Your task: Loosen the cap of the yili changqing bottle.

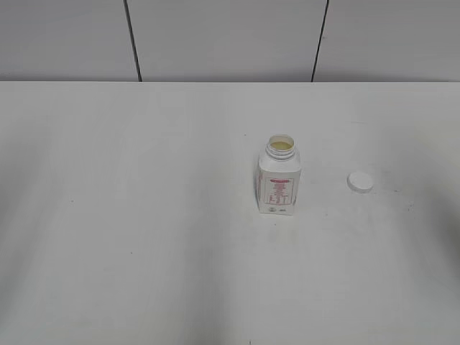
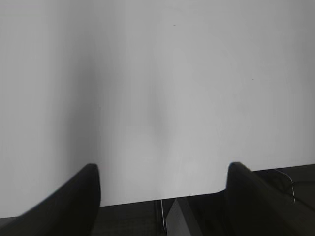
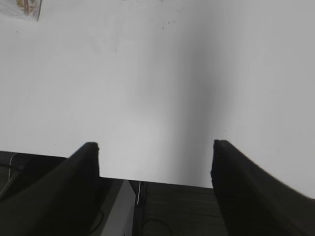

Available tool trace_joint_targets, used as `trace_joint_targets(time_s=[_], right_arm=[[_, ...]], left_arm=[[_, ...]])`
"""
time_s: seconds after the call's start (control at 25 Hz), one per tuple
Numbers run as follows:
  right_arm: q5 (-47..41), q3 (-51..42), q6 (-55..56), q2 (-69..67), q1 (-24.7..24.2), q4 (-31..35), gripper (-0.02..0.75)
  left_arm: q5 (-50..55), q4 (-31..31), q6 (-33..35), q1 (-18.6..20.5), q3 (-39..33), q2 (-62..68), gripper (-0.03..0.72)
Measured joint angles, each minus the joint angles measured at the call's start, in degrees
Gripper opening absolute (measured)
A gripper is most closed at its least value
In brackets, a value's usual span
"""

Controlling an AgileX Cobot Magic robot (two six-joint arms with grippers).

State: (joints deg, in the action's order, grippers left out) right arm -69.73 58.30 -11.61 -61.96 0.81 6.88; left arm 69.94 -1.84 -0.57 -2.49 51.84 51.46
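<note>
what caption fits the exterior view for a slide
Open Yili Changqing bottle upright on a white table, its white cap lying apart to its right.

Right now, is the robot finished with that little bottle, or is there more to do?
It looks finished. The bottle stands upright with its neck open, and the cap lies on the table to its right, apart from it. Nothing is in hand: the left end effector and right end effector are open, empty, and back at the table's edge. Nothing seems left.
</note>
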Motion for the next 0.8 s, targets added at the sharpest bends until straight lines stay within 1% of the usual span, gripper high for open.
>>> trace_joint_targets(time_s=[0.16, 0.44, 0.6, 0.8], right_arm=[[0.2, -4.8, 0.0, 4.8, 0.0, 1.7, 0.556], [1.5, -11.6, 0.1, 11.5, 0.0, 2.0, 0.556], [2.2, -15.1, 0.2, 16.1, 0.0, 2.0, 0.556], [3.0, -20.0, 0.2, 20.5, 0.0, 2.0, 0.556]], left_arm=[[-0.6, 0.0, 0.0, 0.0, -4.3, -8.3, 0.484], [-0.9, 0.2, 0.0, 0.0, -13.4, -16.5, 0.481], [-3.2, 1.2, 0.0, 0.0, -18.5, -19.8, 0.481], [-6.8, 1.8, 0.0, 0.0, -20.2, -23.8, 0.481]])
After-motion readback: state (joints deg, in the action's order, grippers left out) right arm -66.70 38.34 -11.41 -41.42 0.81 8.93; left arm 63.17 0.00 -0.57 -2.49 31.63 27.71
